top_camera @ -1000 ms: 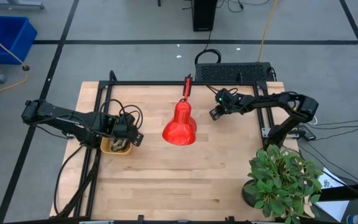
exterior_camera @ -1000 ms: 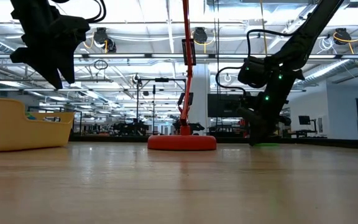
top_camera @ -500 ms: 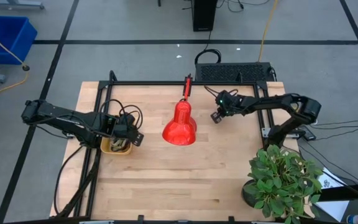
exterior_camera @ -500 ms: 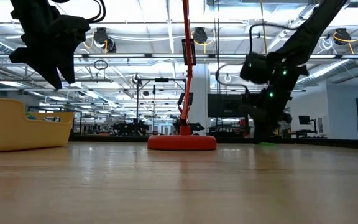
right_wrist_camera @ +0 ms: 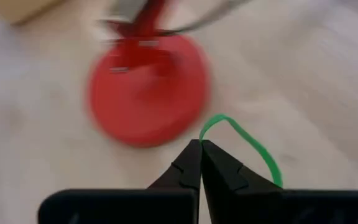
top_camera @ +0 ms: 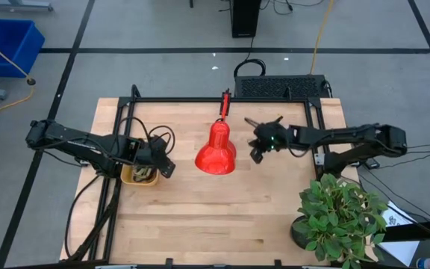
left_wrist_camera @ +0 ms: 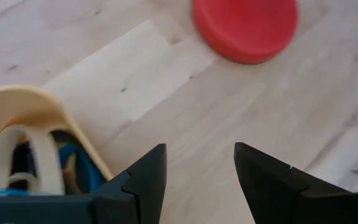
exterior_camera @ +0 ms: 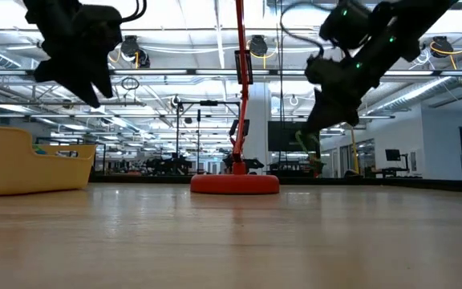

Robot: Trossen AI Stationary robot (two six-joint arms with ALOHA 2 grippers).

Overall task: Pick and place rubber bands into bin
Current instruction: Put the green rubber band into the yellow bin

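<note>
Progress looks partial: the yellow bin (top_camera: pixel 139 175) on the table's left side already holds several rubber bands (left_wrist_camera: pixel 36 163), and one more is on the way. The right gripper (right_wrist_camera: pixel 200 154) is pinched closed on a green rubber band (right_wrist_camera: pixel 248 147), lifted clear of the table (top_camera: pixel 200 217) just beside the red lamp (top_camera: pixel 216 149). What is left for this band is the carry across, past the lamp, to the bin and the release. The left gripper (left_wrist_camera: pixel 196 177) hangs beside the bin with its fingers apart and nothing between them. No other loose bands show on the wood.
</note>
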